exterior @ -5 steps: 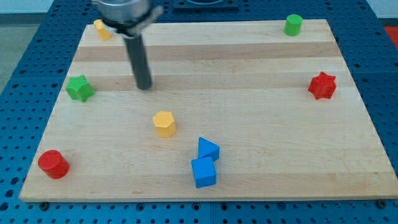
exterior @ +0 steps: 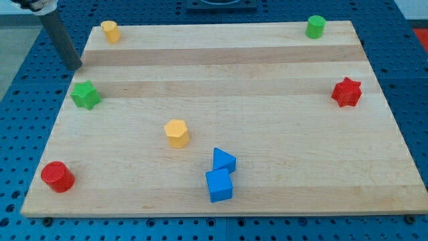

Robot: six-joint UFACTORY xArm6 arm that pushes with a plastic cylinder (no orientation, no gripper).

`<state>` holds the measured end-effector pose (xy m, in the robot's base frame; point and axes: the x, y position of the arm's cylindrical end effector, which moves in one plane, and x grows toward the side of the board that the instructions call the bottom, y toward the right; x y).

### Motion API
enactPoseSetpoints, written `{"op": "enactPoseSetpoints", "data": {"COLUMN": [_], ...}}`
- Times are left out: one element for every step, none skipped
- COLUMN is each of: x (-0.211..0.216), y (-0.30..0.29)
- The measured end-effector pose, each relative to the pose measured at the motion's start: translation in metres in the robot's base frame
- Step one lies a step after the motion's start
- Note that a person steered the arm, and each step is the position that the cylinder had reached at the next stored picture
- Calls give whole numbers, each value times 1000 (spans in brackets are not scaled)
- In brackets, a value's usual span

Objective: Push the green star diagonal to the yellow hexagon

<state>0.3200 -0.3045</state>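
The green star (exterior: 85,94) lies near the board's left edge. The yellow hexagon (exterior: 176,132) sits lower and to the right of it, near the middle of the board. My tip (exterior: 74,65) is at the board's left edge, a short way above the green star and slightly to its left, not touching it. The rod rises from there to the view's top left corner.
A yellow cylinder (exterior: 110,31) stands at the top left and a green cylinder (exterior: 315,27) at the top right. A red star (exterior: 346,92) is at the right, a red cylinder (exterior: 57,177) at the bottom left. A blue triangle (exterior: 224,160) touches a blue cube (exterior: 219,185).
My tip has moved left and up, from right of the green star to the board's left edge above it. No block has moved.
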Motion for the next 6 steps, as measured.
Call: {"op": "enactPoseSetpoints", "data": {"x": [0, 23, 61, 68, 68, 91], "y": [0, 0, 3, 5, 25, 40]}}
